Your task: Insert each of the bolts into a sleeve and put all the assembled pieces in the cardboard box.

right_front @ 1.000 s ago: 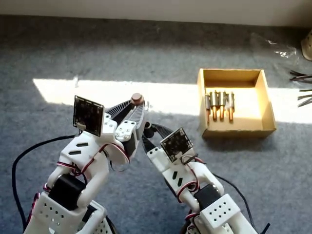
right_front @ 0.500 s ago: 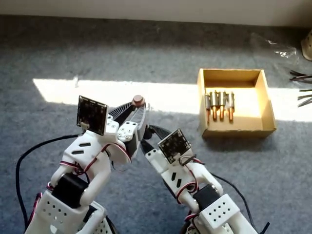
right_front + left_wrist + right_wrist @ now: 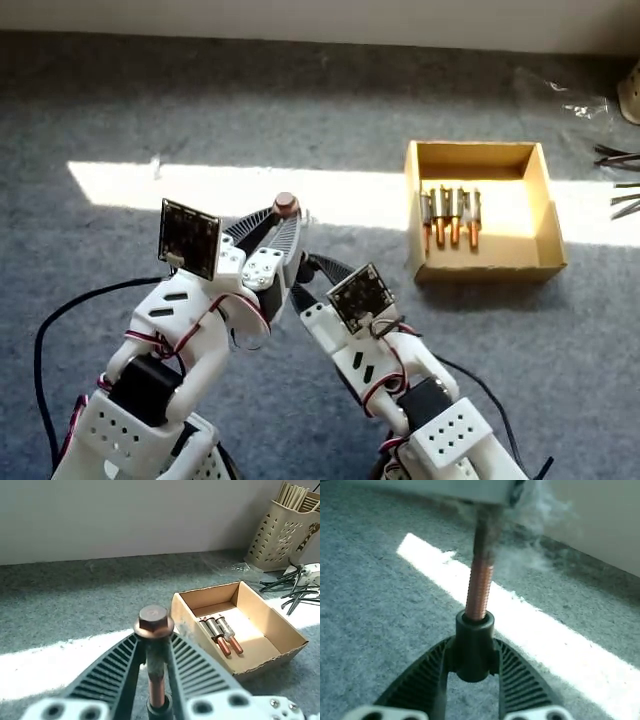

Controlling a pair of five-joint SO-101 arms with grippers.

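Left gripper (image 3: 154, 645) is clamped on 1 bolt (image 3: 153, 622), head uppermost, well to the left of the cardboard box (image 3: 413, 225) in the high view. Right gripper (image 3: 471, 662) is closed around 1 black sleeve (image 3: 473, 642), equally clear of the box. The bolt's threaded end sits in the sleeve mouth. 4 assembled pieces (image 3: 450, 215) lie side by side inside the box.

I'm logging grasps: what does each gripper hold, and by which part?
Left gripper holds the bolt by its shank below the head; right gripper holds the black sleeve by its sides.
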